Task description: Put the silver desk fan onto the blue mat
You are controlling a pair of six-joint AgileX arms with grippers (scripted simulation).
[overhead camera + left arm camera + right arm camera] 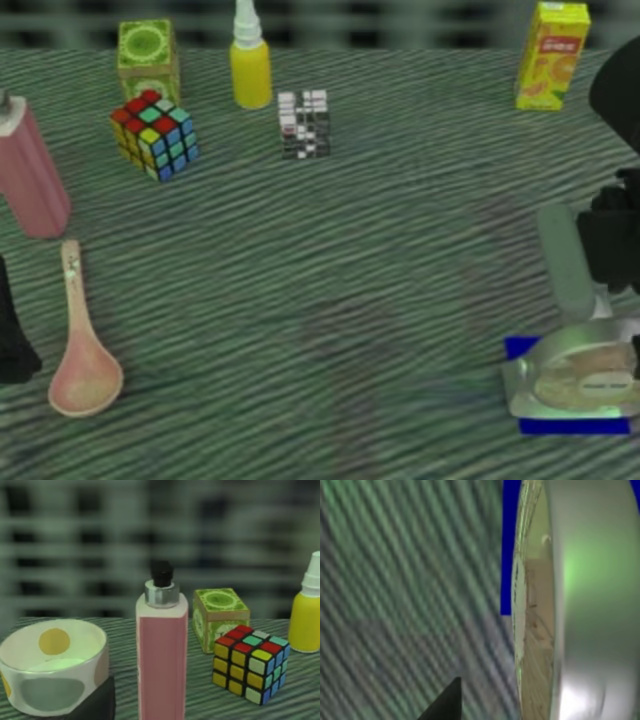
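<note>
The silver desk fan (578, 378) rests on the blue mat (575, 426) at the table's right front, beige grille face up and grey motor housing pointing toward the back. Blue shows only at the mat's front strip and left corner. My right gripper (615, 250) hangs just behind the fan, over the housing, and stands open. In the right wrist view the fan's ring (580, 600) fills one side with the mat (507, 545) beyond it. One dark fingertip (447, 700) stands apart from the ring; the other is hidden. My left gripper (12, 340) is parked at the left edge.
A pink bottle (30, 170) and a pink spoon (78, 350) lie at the left. At the back are a colour cube (155, 135), a green box (148, 58), a yellow dropper bottle (250, 62), a mirror cube (304, 123) and a juice carton (552, 55). A white spotted ring (52, 667) sits beside the left wrist.
</note>
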